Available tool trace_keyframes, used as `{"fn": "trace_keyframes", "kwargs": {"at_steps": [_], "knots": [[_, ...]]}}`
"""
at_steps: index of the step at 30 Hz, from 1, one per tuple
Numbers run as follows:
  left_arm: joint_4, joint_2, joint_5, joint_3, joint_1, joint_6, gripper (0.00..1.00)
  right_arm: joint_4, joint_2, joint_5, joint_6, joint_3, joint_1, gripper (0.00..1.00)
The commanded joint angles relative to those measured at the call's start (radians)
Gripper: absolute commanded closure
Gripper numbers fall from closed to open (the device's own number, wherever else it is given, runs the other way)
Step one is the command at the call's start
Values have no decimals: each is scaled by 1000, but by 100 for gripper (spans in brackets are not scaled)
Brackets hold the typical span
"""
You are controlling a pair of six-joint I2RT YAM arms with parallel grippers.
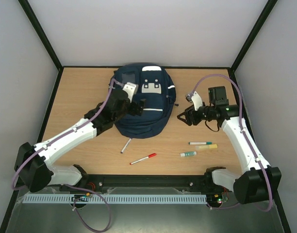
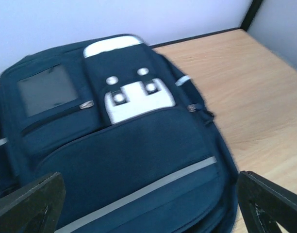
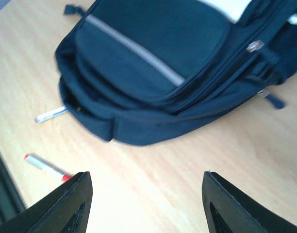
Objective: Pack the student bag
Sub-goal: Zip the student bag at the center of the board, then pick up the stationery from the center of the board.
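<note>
The student bag (image 1: 147,112), navy blue with a pale stripe and white patches, lies flat at the middle of the table. My left gripper (image 1: 139,108) hovers over its left front, open wide, and the bag's fabric (image 2: 139,160) fills the space between the fingers (image 2: 29,204) without being held. To the right of the bag, my right gripper (image 1: 183,116) is open above bare wood with nothing between its fingers (image 3: 71,204). The bag's lower edge (image 3: 153,58) lies just beyond them.
Near the bag's bottom edge lies a white pen (image 1: 125,145), with a red marker (image 1: 143,158) nearer the front. A green marker (image 1: 200,143), a yellow item (image 1: 210,146) and a green-and-white stick (image 1: 188,154) lie front right. Black-framed walls enclose the table.
</note>
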Motion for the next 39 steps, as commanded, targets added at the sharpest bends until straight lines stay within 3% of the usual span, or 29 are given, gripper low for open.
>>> {"fn": "trace_keyframes", "kwargs": {"at_steps": [1,3,7,10,17,22,30,39], "knots": [[-96,-80,79,-73,140,-57,1,-169,-74,-161,-129,-57,15,39],[-83,-110,160,-129,215,-92,1,-167,-100,-177,-151,-94,49,39],[-93,-129,124,-221,365,-253,1,-126,-102,-72,-159,-143,166,40],[-170,-1,349,-198,473,-269,1,-34,-86,53,-126,-153,223,43],[-145,49,302,-242,460,-347,1,120,142,332,-77,23,312,51],[-145,122,421,-248,458,-370,1,168,336,442,-112,170,375,47],[116,129,398,-401,457,-555,1,133,544,458,-190,321,492,43],[243,225,460,-395,442,-542,6,197,611,510,-178,264,551,39]]}}
